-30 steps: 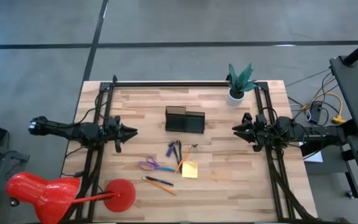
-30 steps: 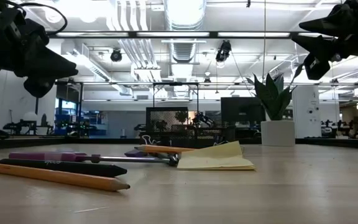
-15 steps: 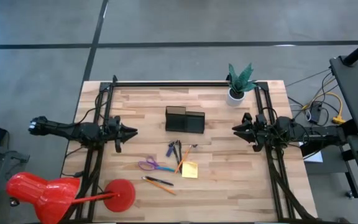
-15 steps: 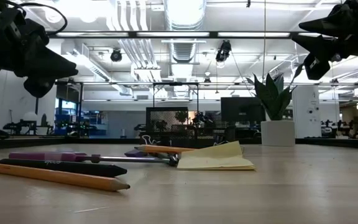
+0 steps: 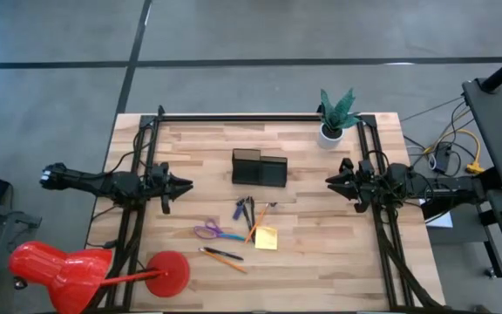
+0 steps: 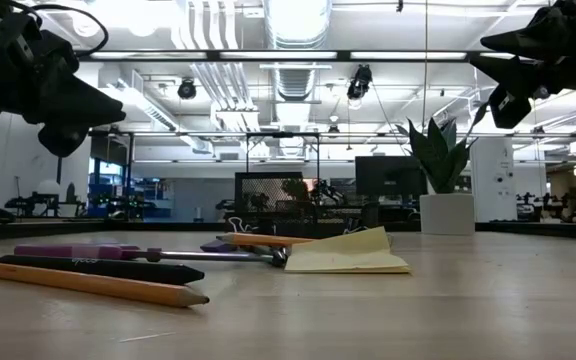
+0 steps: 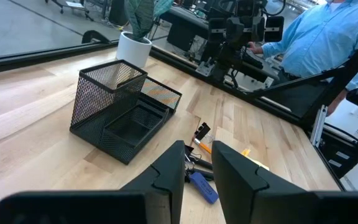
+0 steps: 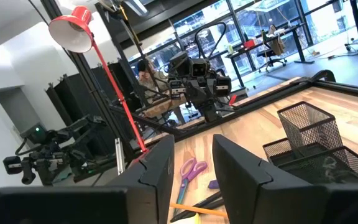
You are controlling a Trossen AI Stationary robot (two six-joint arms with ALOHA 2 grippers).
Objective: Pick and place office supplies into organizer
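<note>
Hovering at opposite table edges, left gripper (image 5: 186, 185) and right gripper (image 5: 329, 181) show narrowly parted, empty fingers.

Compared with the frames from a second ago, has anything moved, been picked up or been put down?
No visible change. The left gripper and right gripper hang at their sides of the table, holding nothing. The scissors, sticky-note pad, pencils and pens lie on the table in front of the organizer, untouched.
</note>
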